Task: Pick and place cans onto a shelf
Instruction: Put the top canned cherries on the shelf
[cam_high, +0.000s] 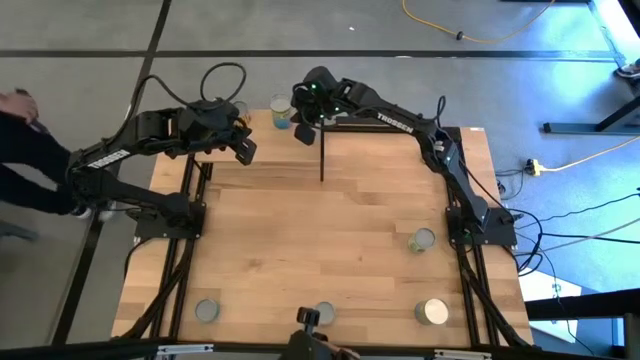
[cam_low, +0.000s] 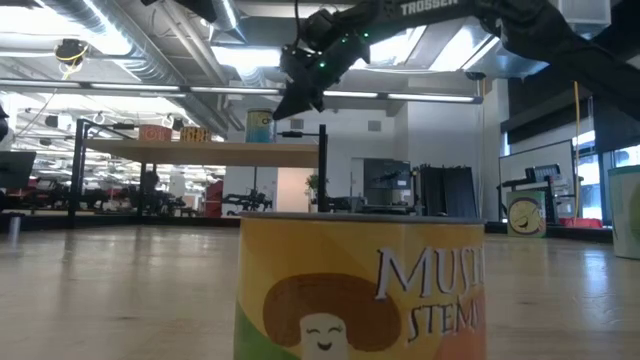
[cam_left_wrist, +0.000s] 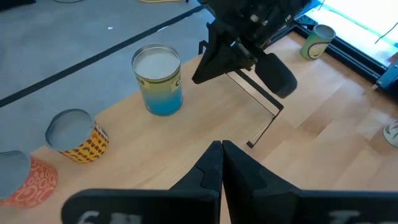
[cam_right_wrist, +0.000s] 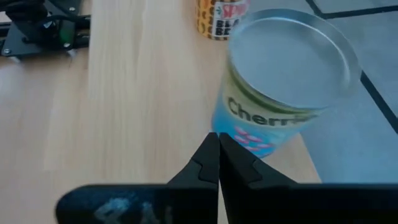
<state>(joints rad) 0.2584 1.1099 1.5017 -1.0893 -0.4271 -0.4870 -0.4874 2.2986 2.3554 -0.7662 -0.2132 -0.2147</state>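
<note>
The shelf (cam_high: 275, 155) stands at the table's far side. On it a blue-and-yellow can (cam_left_wrist: 158, 79), a yellow can (cam_left_wrist: 76, 134) and a pink can (cam_left_wrist: 25, 177) stand upright. My right gripper (cam_right_wrist: 217, 142) is shut and empty. It slants down over the shelf, its tips just beside the blue can (cam_right_wrist: 280, 87), with a small gap showing in the left wrist view. My left gripper (cam_left_wrist: 222, 149) hangs shut and empty above the shelf's left part (cam_high: 244, 150). Several more cans stand on the table, one at the right (cam_high: 422, 240), others along the near edge (cam_high: 433, 312).
A black upright (cam_high: 322, 150) rises at the shelf's right side, close to my right gripper. A mushroom-labelled can (cam_low: 360, 290) stands at the table's near edge. The middle of the tabletop (cam_high: 320, 240) is bare wood. A person's arm (cam_high: 25, 120) shows beyond the table's left.
</note>
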